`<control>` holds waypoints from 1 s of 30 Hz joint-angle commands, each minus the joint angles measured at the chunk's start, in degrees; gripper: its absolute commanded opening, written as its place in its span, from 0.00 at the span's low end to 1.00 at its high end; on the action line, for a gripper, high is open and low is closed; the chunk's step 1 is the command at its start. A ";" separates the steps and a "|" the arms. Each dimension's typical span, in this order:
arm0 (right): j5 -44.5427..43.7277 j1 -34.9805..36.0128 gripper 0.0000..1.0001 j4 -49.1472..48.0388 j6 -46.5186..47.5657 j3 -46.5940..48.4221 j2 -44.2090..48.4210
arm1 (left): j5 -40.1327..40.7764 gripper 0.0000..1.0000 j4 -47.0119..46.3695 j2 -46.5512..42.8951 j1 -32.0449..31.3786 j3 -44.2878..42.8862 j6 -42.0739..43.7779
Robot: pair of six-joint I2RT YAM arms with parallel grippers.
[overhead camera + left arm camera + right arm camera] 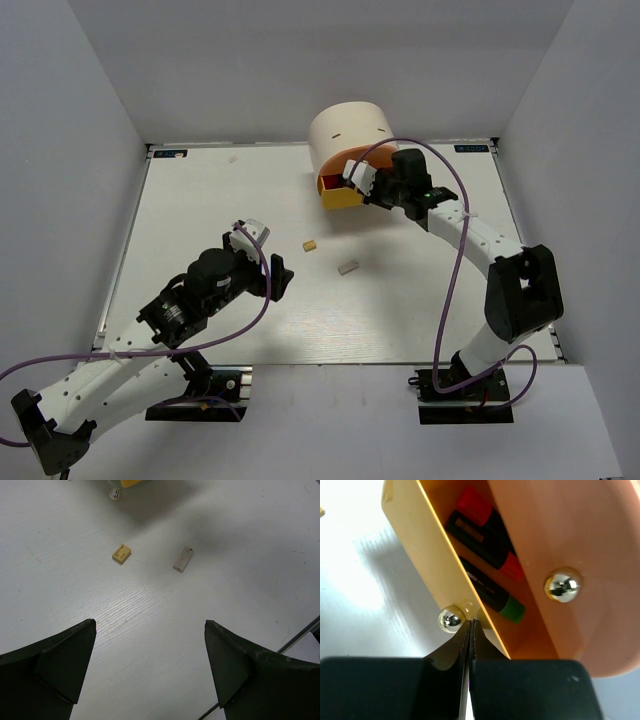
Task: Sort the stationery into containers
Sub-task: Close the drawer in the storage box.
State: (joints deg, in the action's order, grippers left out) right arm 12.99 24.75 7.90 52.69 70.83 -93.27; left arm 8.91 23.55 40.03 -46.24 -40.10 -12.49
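The cream organiser (349,130) stands at the back. Its yellow drawer (338,196) is pulled out. In the right wrist view the yellow drawer (427,555) holds three black highlighters, tipped red (472,502), red (511,567) and green (512,609). The salmon drawer (570,535) sits above it. My right gripper (471,625) is shut, its tips against the yellow drawer's front beside the knob (451,620). My left gripper (150,625) is open and empty above the table. A tan eraser (121,553) and a grey eraser (183,559) lie ahead of it. No pens show on the table.
The erasers lie mid-table, the tan eraser (310,244) left of the grey eraser (348,267). White walls close in the table (200,200) on three sides. The right arm (470,235) reaches across the back right.
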 commanded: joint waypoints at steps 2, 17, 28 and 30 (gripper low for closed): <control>-2.01 -0.23 0.00 -6.93 -1.18 0.71 -0.41 | 0.23 0.99 0.18 -0.22 0.01 0.02 0.45; -3.41 -0.06 0.00 -11.15 -1.71 2.56 -4.37 | 0.76 0.99 0.71 0.84 0.01 0.02 0.45; -5.52 -0.06 0.00 -14.93 -2.15 2.47 -5.87 | 0.76 0.99 0.71 1.37 0.01 0.02 0.45; -5.96 -0.14 0.00 -15.72 -2.41 2.39 -6.22 | 0.76 0.99 0.71 1.37 0.01 0.02 0.45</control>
State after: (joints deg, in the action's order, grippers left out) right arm 8.62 24.75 -2.90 51.16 70.83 -98.74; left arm 8.99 23.68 41.60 -46.24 -40.10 -12.49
